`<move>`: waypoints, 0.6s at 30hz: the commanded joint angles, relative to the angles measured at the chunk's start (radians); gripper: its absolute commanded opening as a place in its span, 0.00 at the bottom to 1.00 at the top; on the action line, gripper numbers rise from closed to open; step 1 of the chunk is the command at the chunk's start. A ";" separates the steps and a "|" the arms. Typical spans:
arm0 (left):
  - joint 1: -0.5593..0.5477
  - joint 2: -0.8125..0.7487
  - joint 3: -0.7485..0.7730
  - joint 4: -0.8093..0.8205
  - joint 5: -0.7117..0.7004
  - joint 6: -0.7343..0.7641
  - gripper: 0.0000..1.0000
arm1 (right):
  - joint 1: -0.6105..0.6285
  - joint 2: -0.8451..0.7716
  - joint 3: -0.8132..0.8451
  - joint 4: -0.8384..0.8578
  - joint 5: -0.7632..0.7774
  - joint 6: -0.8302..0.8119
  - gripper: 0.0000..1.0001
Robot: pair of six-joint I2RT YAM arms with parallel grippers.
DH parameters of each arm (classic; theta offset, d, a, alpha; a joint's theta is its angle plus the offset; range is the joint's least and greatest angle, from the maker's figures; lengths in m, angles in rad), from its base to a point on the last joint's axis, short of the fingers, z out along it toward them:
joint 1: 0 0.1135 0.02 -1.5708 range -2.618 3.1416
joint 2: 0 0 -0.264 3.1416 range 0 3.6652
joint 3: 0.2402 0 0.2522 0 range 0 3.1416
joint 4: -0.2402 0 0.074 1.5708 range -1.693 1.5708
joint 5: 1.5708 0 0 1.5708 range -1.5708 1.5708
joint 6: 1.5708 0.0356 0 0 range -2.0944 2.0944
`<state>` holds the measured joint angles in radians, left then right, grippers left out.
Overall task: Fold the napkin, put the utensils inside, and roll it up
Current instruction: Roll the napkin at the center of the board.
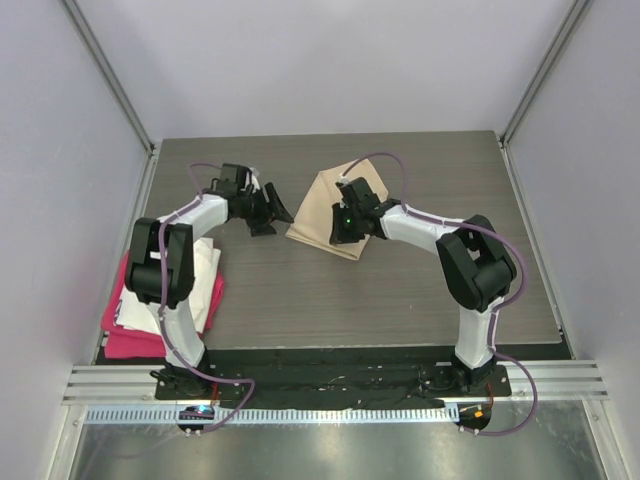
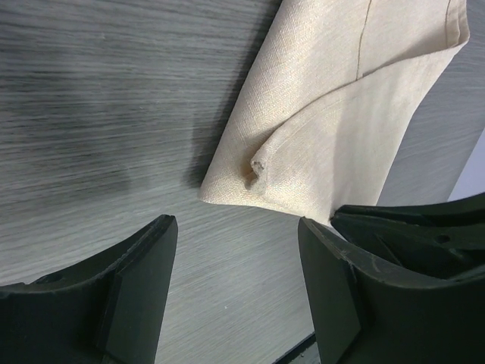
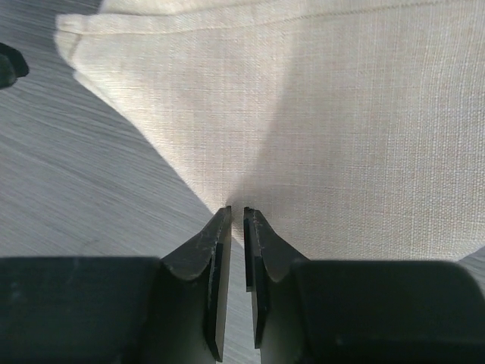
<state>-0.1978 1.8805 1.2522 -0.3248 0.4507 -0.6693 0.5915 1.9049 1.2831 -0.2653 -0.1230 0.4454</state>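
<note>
Napkin (image 1: 312,212) edge under right hand (image 3: 236,214), left hand (image 2: 236,227) released nearby; imo pull fold over slow, keep edges lined up.

No readable text, no labels, no numbers, any fine print perhaps too small to see
</note>
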 commanded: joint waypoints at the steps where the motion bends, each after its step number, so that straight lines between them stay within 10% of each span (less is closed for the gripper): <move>1: -0.017 0.017 0.024 0.052 0.048 -0.015 0.69 | -0.005 0.016 -0.007 0.038 0.023 -0.017 0.20; 18: -0.046 0.049 -0.004 0.076 0.048 -0.030 0.59 | -0.006 0.049 -0.024 0.046 0.020 -0.016 0.18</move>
<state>-0.2367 1.9247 1.2522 -0.2802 0.4931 -0.6853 0.5869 1.9476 1.2648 -0.2531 -0.1169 0.4423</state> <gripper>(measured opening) 0.619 0.187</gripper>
